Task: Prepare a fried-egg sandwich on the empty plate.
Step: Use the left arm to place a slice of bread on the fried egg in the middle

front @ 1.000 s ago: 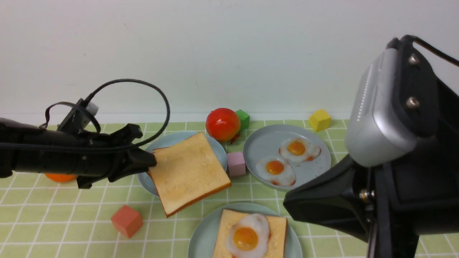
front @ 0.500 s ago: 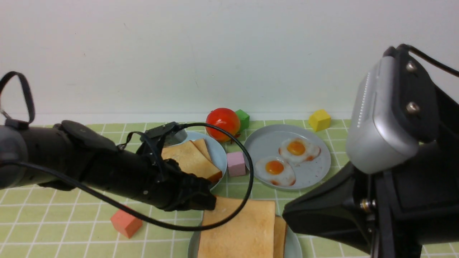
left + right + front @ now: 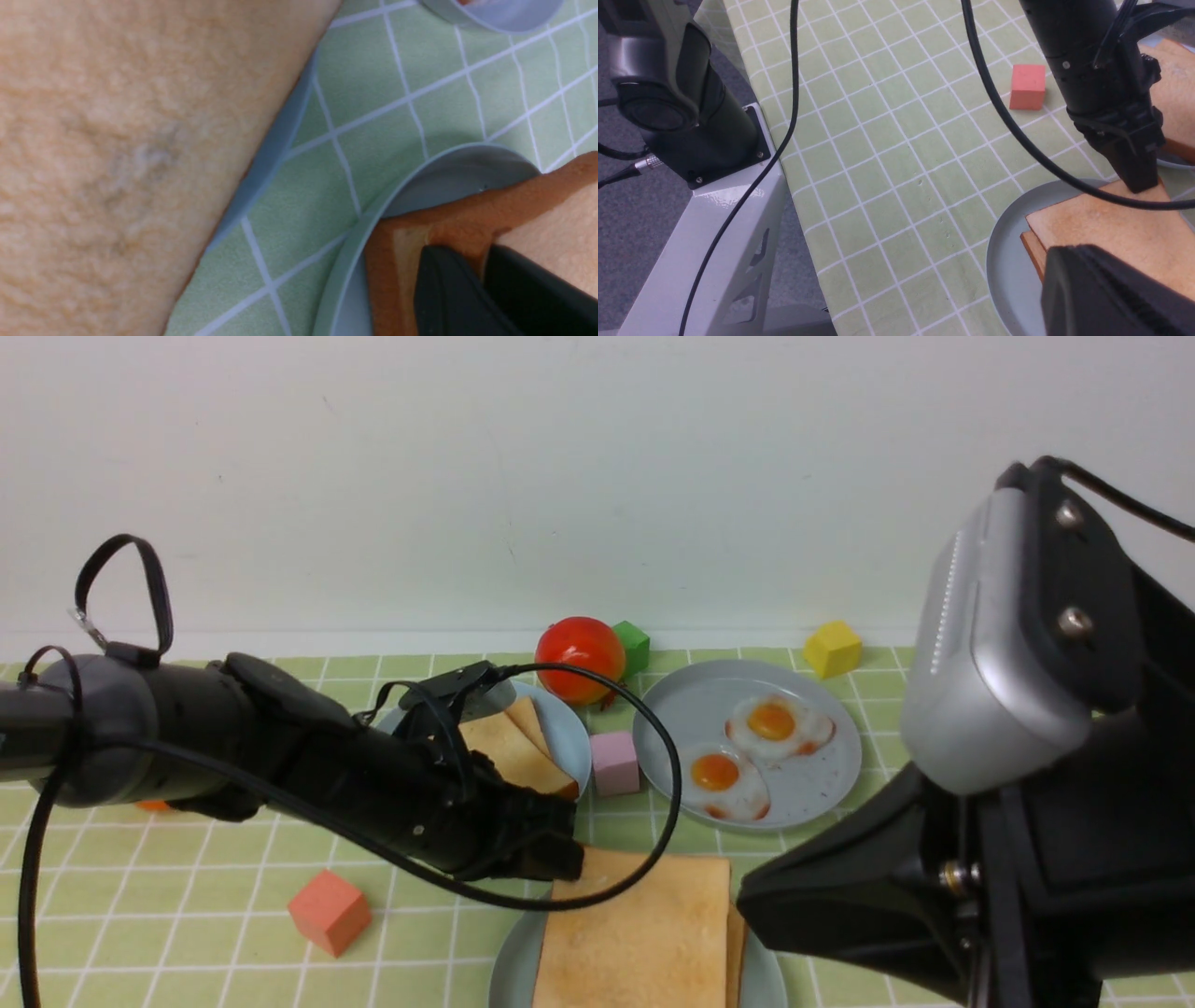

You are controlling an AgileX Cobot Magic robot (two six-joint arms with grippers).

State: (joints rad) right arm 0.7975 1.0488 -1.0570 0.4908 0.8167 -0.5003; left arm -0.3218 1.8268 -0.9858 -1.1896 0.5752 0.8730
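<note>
Left arm reaches in low from 9 o'clock — left gripper pinches the top toast slice by its corner; right gripper closed.

The cloth-covered counter carries the near plate, a toast plate, an egg plate, a tomato, a green cube, yellow cube, pink cube and salmon cube.

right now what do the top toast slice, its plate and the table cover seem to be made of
Top toast slice: probably soft foam, matte; porous crumb-like face, brown crust edge.
Plate: likely plastic or melamine, matte; even pale colour, no glare.
Table cover: seemingly thin printed cloth or vinyl; its edge hangs slightly wavy.
</note>
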